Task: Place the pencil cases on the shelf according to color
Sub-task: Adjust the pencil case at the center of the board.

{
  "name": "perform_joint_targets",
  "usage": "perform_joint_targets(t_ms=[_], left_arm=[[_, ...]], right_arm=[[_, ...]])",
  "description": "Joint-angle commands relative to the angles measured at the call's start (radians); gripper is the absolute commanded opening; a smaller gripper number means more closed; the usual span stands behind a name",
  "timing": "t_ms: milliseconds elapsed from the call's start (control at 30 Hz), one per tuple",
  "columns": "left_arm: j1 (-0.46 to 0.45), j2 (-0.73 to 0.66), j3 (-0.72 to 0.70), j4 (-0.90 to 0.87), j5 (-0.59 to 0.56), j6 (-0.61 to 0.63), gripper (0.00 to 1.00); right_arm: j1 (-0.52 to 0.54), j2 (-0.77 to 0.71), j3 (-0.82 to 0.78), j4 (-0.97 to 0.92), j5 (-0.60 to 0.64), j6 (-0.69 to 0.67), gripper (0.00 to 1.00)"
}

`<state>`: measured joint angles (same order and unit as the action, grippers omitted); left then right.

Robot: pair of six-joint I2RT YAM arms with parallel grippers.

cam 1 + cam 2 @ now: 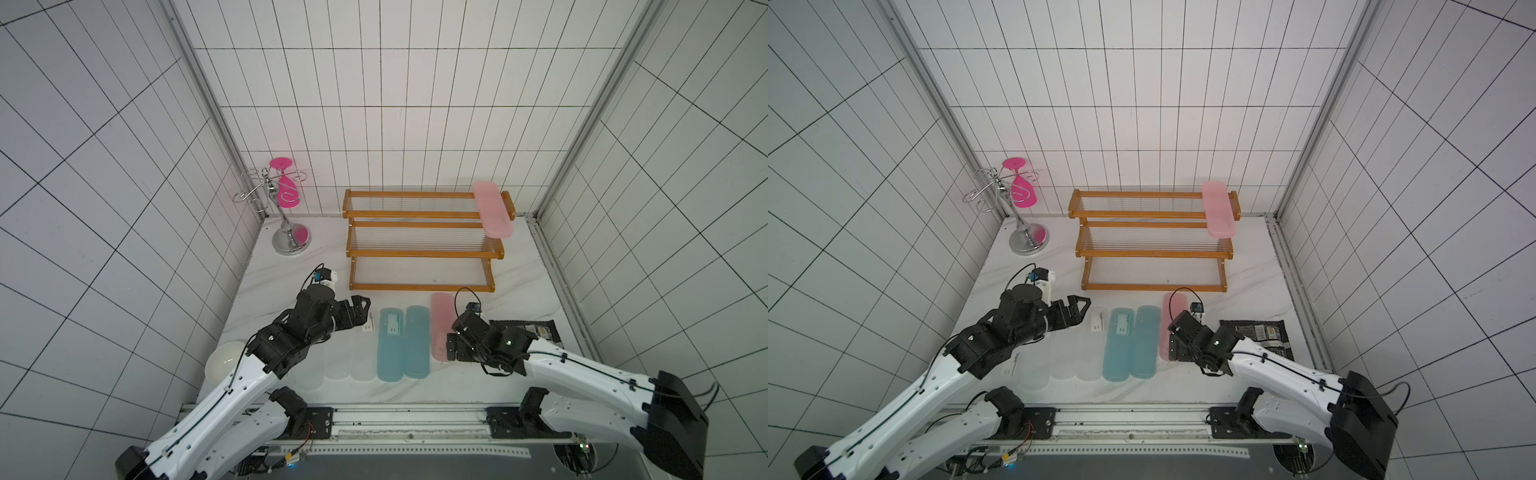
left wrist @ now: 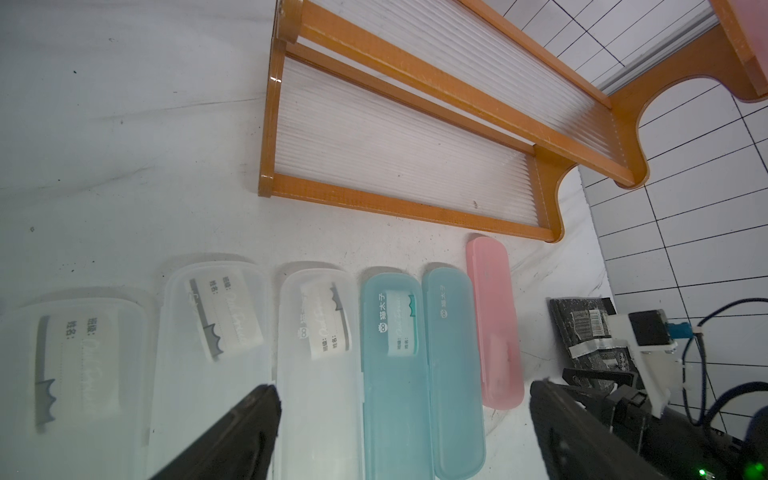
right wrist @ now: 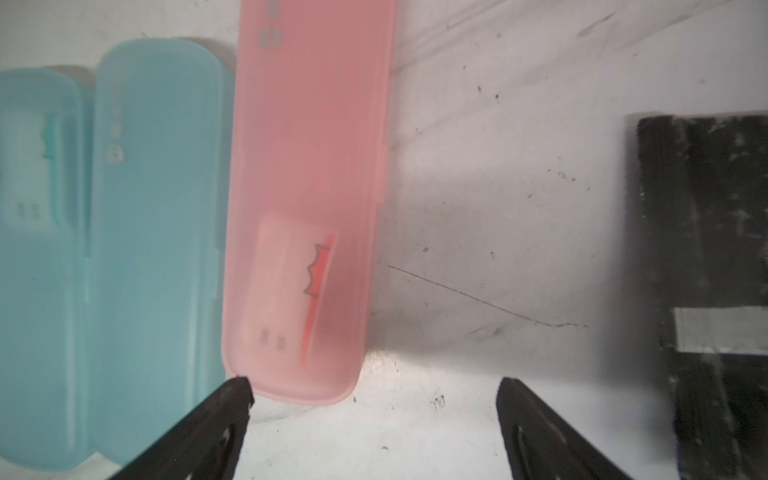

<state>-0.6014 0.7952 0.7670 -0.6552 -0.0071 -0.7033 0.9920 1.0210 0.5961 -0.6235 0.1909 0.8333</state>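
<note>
The shelf [image 1: 419, 252] [image 1: 1154, 252] stands at the back, and one pink pencil case [image 1: 492, 210] [image 1: 1218, 210] lies across the right end of its top tier. In front of it lie several clear pencil cases [image 1: 361, 361] [image 2: 208, 374], two teal ones [image 1: 390, 345] [image 1: 417, 340] [image 2: 395, 395] and a second pink one [image 1: 441, 320] [image 3: 307, 208]. My left gripper [image 1: 365, 311] [image 2: 405, 399] hovers open over the far ends of the clear cases, holding nothing. My right gripper [image 1: 451, 345] [image 3: 374, 386] is open at the pink case's near end, one fingertip [image 3: 239, 388] beside its corner.
A chrome wire stand with a pink glass [image 1: 286, 224] stands at the back left. A black foil packet [image 1: 536, 332] [image 3: 706, 208] lies right of the right gripper. A white round object [image 1: 224, 361] sits at the table's front left edge. Tiled walls close in three sides.
</note>
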Motion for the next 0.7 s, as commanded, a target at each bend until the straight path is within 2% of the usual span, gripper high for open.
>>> perform_joint_targets(t_ms=[0,100,333,667], left_arm=[[-0.003,0.001,-0.014,0.005,-0.004,0.006,0.98],[-0.002,0.013,-0.014,0.017,0.005,-0.003,0.98],[-0.003,0.036,-0.001,0.025,0.03,-0.005,0.98],[-0.003,0.022,-0.024,0.028,0.027,-0.007,0.98]], right_arm=[[-0.005,-0.045,0.007,-0.022,-0.019,-0.031,0.97],[-0.005,0.016,0.051,-0.018,-0.021,-0.045,0.98],[-0.005,0.264,0.143,0.03,-0.027,-0.078,0.97],[-0.015,0.409,0.189,0.099,-0.027,-0.105,0.97]])
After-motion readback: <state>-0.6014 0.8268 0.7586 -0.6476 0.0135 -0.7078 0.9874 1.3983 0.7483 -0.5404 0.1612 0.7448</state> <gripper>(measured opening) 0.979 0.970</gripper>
